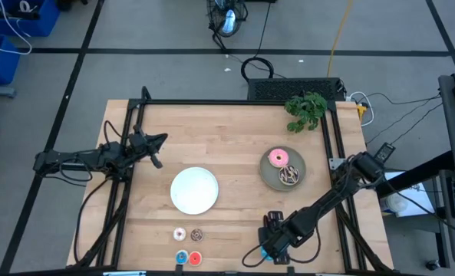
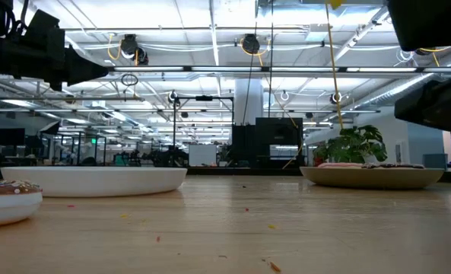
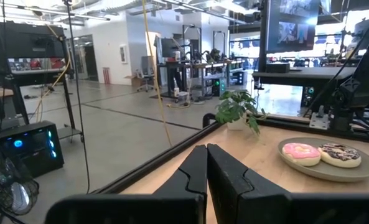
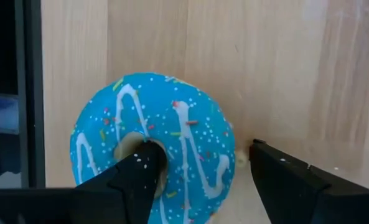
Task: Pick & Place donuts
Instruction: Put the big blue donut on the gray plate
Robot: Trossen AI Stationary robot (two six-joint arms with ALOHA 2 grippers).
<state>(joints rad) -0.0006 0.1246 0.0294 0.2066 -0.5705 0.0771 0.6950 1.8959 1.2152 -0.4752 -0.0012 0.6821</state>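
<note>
Free room and obstacles on the counter (image 1: 227, 138). The far half is bare wood except for a potted plant (image 1: 306, 109) at the far right corner. At centre lies a white plate (image 1: 194, 190); right of it a grey plate (image 1: 282, 169) carries two donuts. Four tiny donuts (image 1: 188, 245) cluster at the near edge, left of centre. A bare strip runs between the two plates. A black frame rail (image 1: 235, 102) bounds the far edge. The right arm (image 1: 319, 205) slants across the near right corner.

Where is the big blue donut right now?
The big blue donut lies on the table's front edge, right of the tiny donuts. The right gripper is open around it, one finger in its hole.
</note>
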